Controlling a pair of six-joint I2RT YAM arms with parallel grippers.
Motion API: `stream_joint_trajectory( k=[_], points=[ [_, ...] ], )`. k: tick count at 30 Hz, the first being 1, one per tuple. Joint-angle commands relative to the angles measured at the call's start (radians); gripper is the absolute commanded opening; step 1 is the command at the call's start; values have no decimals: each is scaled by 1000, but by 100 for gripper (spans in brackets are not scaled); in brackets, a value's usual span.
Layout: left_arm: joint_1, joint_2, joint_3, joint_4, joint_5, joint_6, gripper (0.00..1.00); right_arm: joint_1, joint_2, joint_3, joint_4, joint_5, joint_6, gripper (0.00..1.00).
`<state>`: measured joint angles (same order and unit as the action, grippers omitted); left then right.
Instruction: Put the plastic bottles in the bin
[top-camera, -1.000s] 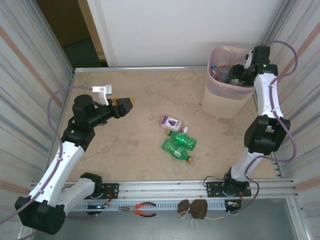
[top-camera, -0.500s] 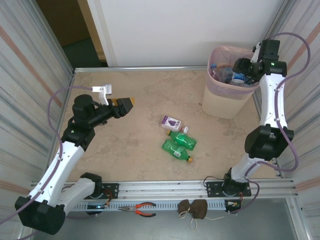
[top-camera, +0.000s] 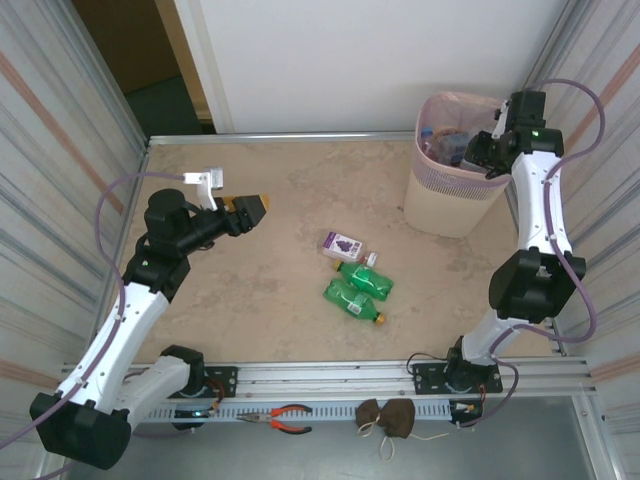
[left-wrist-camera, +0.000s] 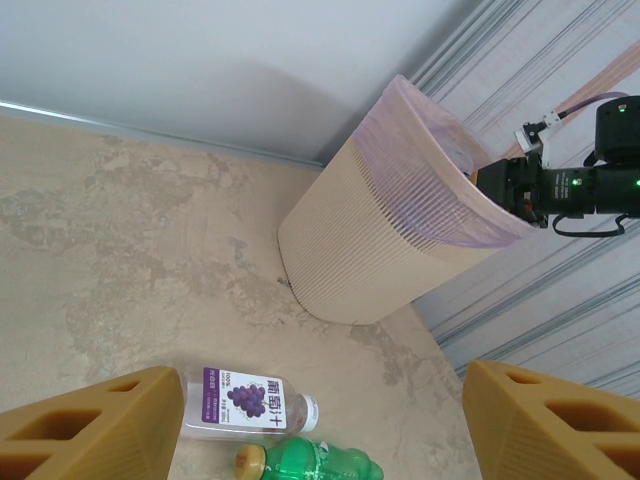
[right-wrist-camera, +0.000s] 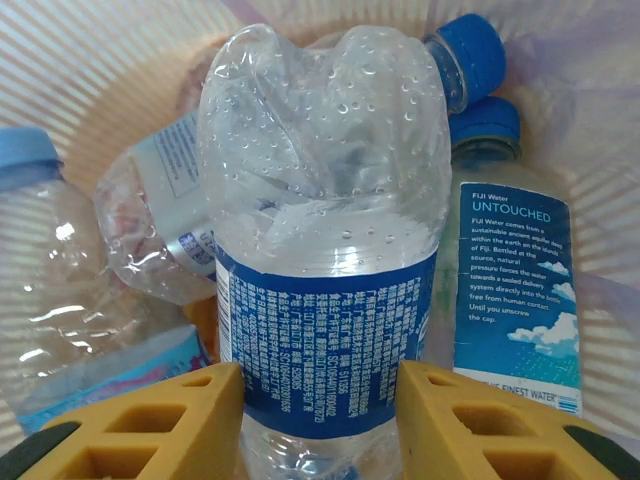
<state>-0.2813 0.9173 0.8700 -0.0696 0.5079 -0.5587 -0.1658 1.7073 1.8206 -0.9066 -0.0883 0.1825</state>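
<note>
The clear bottle with the blue label (right-wrist-camera: 325, 300) sits in the middle of the right wrist view, base upward, inside the bin (top-camera: 455, 205) at the upper right of the overhead view. Beside it lie other bottles, one with a Fiji label (right-wrist-camera: 515, 290) at the right. It looks empty, with droplets inside and thin, dimpled walls, so it is probably very light, easy to crush and slick on the bare plastic. The label band is the better place to grip.

The right gripper (right-wrist-camera: 320, 400) has its yellow fingers narrow, one on each side of that bottle's lower part. I cannot tell whether they pinch it or merely stand in front of it.

On the table, at the centre of the overhead view, lie a purple-labelled bottle (top-camera: 343, 245) and two green bottles (top-camera: 365, 280), close together. Lying on their sides, they would likely roll, so a grip across the body at mid-length seems safest.

The left gripper (top-camera: 250, 208) hangs left of centre, jaws wide and empty.
</note>
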Motion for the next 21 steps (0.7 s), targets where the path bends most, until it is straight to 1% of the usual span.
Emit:
stream_joint_trajectory(
  k=[1,6,9,12,15,16,18,21],
  points=[
    [7,-8,-12,34,15,-12,74,-7,59,-46,-10,12,-13,40],
    [6,-6,-14,40,16,-14,74,-9,102,-27,-19,-7,-11,38],
    [5,-2,-11,42,17,-15,74,-8,109,19,-41,-47,-8,37],
    [7,-1,-10,43,18,-15,74,-8,84,38,-18,-171,6,38],
    [7,0,-12,44,17,-14,74,-11,55,45,11,-319,24,41],
    [6,-1,-13,45,17,-15,74,-11,45,77,19,-355,31,42],
    [5,2,-14,48,18,-15,74,-11,23,96,34,-392,47,44],
    [7,5,-10,51,20,-14,74,-14,-11,114,68,-411,65,46]
  ],
)
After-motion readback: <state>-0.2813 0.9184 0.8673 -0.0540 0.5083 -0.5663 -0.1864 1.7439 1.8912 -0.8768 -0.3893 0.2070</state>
